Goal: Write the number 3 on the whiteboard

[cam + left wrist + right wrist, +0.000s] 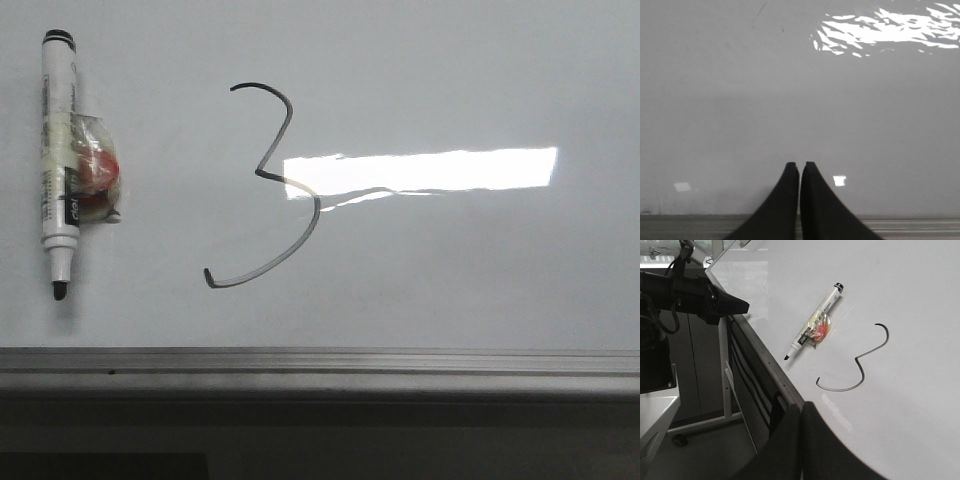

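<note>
The number 3 [262, 172] is drawn in thin dark line on the whiteboard [450, 270], left of a bright light reflection. It also shows in the right wrist view [857, 359]. A white marker [58, 150] lies on the board left of the numeral, its black tip bare, with a red thing in clear wrap [97, 172] taped to it. My left gripper [800, 164] is shut and empty over the bare board [790, 90] near its edge strip. My right gripper [801, 407] is shut and empty at the board's edge, apart from the marker [815, 322]. Neither gripper shows in the front view.
A grey metal edge strip [320, 362] runs along the board's near side. In the right wrist view my left arm [700, 292] reaches over the board's edge, and a frame with a castor [679, 440] stands on the floor below.
</note>
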Available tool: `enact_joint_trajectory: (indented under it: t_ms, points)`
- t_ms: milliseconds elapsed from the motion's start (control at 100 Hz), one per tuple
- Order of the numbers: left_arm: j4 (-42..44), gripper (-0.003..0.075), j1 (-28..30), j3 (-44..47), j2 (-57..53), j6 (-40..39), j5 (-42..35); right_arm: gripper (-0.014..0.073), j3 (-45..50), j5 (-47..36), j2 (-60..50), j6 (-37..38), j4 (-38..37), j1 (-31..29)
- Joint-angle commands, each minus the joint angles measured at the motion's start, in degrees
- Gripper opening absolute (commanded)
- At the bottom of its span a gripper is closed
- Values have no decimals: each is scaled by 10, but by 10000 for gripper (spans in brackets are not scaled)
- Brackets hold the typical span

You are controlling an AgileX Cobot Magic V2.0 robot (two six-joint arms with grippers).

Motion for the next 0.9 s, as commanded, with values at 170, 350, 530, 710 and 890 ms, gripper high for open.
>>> enact_joint_trajectory:
  t_ms: [170, 350, 530, 710, 890]
  points:
    - [-4, -20, 0, 20, -13, 0, -31, -51, -16, -48, 2, -2, -6, -3]
    - [-4, -20, 0, 20, -13, 0, -31, -51, -16, -48, 2, -2, -6, -3]
    - [-4, -20, 0, 20, -13, 0, -31, -51, -16, -48, 2, -2, -6, -3]
    - [-4, -20, 0, 20, -13, 0, -31, -51, -10, -53, 2, -2, -6, -3]
    - [-4, -20, 0, 20, -13, 0, -31, -51, -10, -55, 2, 1, -6, -35]
